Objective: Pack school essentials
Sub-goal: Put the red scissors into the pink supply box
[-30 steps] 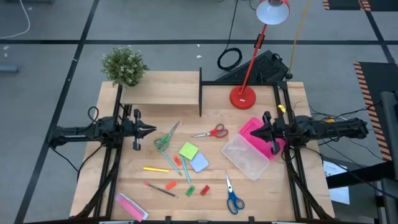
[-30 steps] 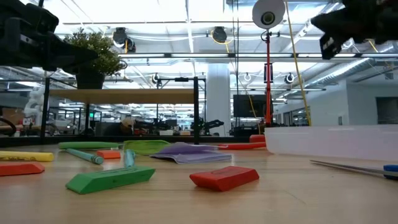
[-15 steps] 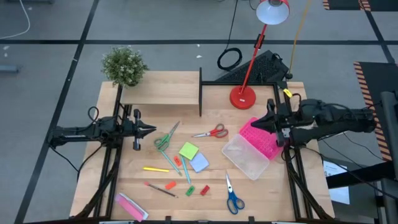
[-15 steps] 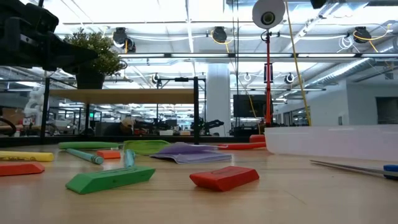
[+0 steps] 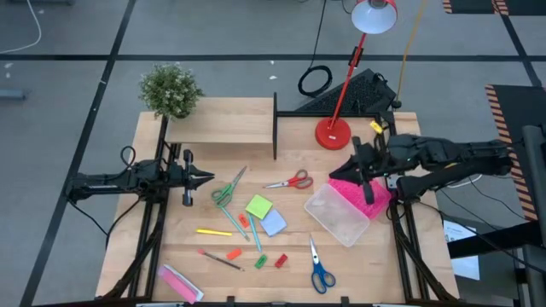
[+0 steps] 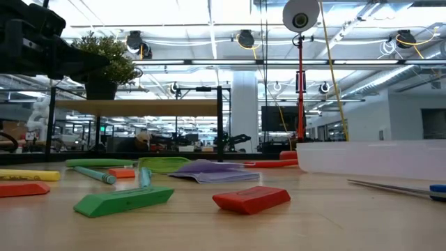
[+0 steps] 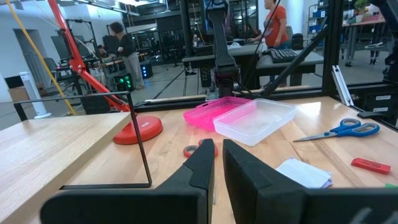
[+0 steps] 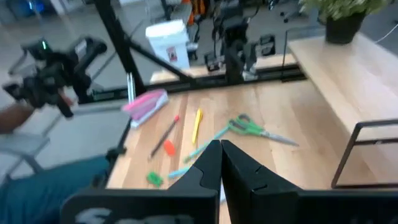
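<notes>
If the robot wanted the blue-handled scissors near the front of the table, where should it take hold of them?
Probably at the pivot, where the blades meet the handles. The blue-handled scissors lie flat and closed, handle loops toward the front edge, blades pointing toward the clear plastic container. Coming straight down with fingers across the narrow neck looks best; the loops are wide and the blades thin. The right tool, hovering over the pink lid, is closer.

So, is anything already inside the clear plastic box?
No. The clear plastic box looks empty; only the wooden table shows through its bottom. Its far edge lies against the pink lid, partly hidden under the right end effector.
</notes>
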Action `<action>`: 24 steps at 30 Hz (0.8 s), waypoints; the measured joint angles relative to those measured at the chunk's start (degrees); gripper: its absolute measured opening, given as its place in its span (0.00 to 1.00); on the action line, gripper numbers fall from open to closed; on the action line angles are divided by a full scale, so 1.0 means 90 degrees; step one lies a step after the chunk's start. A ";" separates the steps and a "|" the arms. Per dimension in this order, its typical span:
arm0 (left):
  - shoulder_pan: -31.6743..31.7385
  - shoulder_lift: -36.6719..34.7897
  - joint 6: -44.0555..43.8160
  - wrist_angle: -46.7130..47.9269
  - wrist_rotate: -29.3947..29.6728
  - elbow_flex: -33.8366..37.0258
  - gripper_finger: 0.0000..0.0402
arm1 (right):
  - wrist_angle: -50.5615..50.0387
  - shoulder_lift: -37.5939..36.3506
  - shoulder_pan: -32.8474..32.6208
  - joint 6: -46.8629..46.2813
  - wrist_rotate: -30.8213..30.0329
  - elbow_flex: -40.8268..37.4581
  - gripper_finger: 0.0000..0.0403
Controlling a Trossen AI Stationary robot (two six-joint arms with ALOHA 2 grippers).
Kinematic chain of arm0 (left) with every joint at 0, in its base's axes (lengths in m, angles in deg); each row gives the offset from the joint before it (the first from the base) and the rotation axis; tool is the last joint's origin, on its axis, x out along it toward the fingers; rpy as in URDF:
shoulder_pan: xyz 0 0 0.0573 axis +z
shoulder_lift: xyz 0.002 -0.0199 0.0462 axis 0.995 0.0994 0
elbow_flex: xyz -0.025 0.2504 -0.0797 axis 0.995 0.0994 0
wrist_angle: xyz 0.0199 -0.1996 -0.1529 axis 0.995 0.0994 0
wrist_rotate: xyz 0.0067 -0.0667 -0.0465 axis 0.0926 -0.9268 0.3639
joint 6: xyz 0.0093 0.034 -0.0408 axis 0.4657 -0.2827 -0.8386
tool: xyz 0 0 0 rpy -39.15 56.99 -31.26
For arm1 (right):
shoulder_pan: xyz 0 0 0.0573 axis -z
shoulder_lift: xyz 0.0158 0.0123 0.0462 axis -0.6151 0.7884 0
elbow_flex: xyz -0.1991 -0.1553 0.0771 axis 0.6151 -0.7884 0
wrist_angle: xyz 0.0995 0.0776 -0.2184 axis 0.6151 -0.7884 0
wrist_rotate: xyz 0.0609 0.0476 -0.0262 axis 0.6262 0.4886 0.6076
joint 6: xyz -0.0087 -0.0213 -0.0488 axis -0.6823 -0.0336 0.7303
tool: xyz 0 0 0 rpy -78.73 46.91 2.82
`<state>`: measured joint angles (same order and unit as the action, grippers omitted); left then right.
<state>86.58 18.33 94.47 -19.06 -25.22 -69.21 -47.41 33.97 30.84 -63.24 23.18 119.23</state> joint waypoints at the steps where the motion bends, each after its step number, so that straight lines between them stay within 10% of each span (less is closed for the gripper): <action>1: -0.0001 -0.0002 0.0000 -0.0003 0.0000 0.0000 0.09 | 0.0051 0.0032 -0.0027 0.0026 -0.0003 -0.0050 0.00; 24: -0.0027 0.0002 -0.0653 -0.0267 -0.0287 -0.0137 0.09 | 0.2426 0.0030 -0.0803 -0.0122 -0.0356 -0.2693 0.00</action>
<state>86.34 18.35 88.59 -21.47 -27.80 -70.44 -25.58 34.25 23.61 -64.34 19.97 95.00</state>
